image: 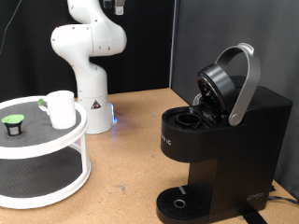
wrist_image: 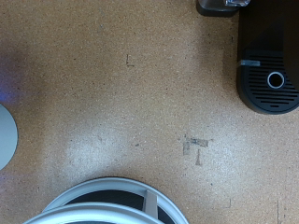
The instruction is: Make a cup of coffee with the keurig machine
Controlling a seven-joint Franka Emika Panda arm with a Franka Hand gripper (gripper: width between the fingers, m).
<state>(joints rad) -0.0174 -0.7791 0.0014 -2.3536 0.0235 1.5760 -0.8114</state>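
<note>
The black keurig machine (image: pixel 220 140) stands at the exterior view's right with its grey arched lid handle (image: pixel 245 84) raised and the pod chamber open. Its round drip base (image: pixel 180 202) is bare. The white cup (image: pixel 62 108) stands on the top tier of a white round stand, beside a small dark green-topped pod (image: pixel 13 123). The gripper is cut off by the exterior view's top edge and only partly shows there. In the wrist view the keurig machine (wrist_image: pixel 269 79) and the stand's rim (wrist_image: pixel 103 191) are seen from high above; no fingers show.
The white two-tier round stand (image: pixel 56 149) sits at the exterior view's left on a cork-brown table (image: pixel 131 159). The white arm's base (image: pixel 92 98) stands behind it, with a blue light at its foot. A dark curtain hangs behind.
</note>
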